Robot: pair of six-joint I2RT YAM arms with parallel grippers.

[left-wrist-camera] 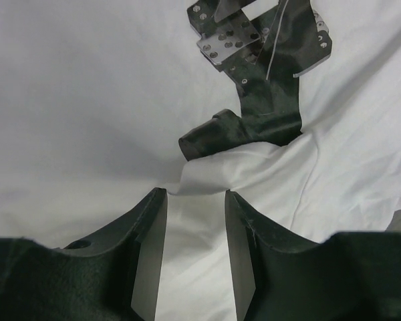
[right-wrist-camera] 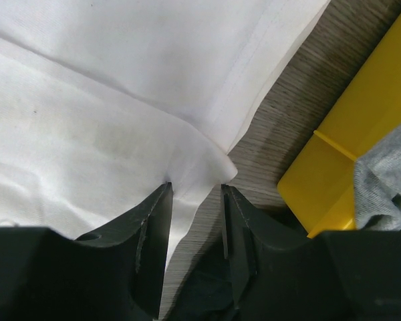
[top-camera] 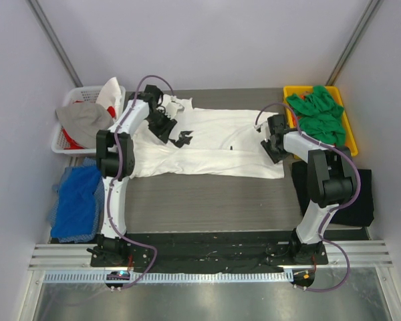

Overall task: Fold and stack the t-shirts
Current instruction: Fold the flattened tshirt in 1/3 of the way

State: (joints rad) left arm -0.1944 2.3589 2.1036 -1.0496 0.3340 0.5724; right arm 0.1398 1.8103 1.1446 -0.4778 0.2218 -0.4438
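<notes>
A white t-shirt (top-camera: 214,144) lies spread across the middle of the table, its lower part folded into a long band. My left gripper (top-camera: 175,134) is over the shirt's left part. Its jaws stand apart, with flat white cloth (left-wrist-camera: 87,100) under and between the tips (left-wrist-camera: 195,194), not pinched. At the shirt's right edge, my right gripper (top-camera: 269,148) is open. A loose corner of the white cloth (right-wrist-camera: 87,100) lies at its tips (right-wrist-camera: 195,187), with cloth and some bare table between the fingers. Green t-shirts (top-camera: 317,114) fill a yellow bin. A black t-shirt (top-camera: 337,194) lies flat at the right.
The yellow bin (top-camera: 291,90) stands at the back right, its corner (right-wrist-camera: 361,147) close beside my right gripper. A white basket (top-camera: 63,144) of clothes sits at the back left, above a blue cloth (top-camera: 77,200). A black and grey printed design shows on the shirt ahead of my left gripper.
</notes>
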